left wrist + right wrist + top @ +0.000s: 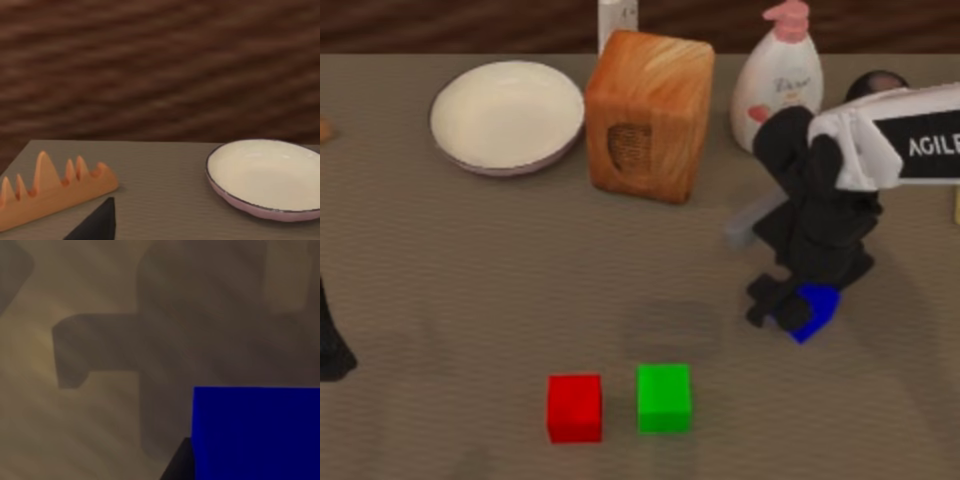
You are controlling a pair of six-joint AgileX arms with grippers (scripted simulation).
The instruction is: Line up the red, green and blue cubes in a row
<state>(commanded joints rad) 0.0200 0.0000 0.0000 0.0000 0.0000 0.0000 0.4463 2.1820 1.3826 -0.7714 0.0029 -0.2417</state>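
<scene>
Blue cube (255, 432), closest to the wrist camera, clamped between our right gripper's (798, 312) closed fingers, raised to the right of the green cube (664, 397). The red cube (574, 407) sits just left of the green cube. Our left gripper (332, 345) is parked far to the left; we cannot tell its opening.

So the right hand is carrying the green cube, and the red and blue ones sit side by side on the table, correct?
Not quite. The top view shows the right hand carrying the blue cube. The red cube and green cube are the ones side by side on the table.
</scene>
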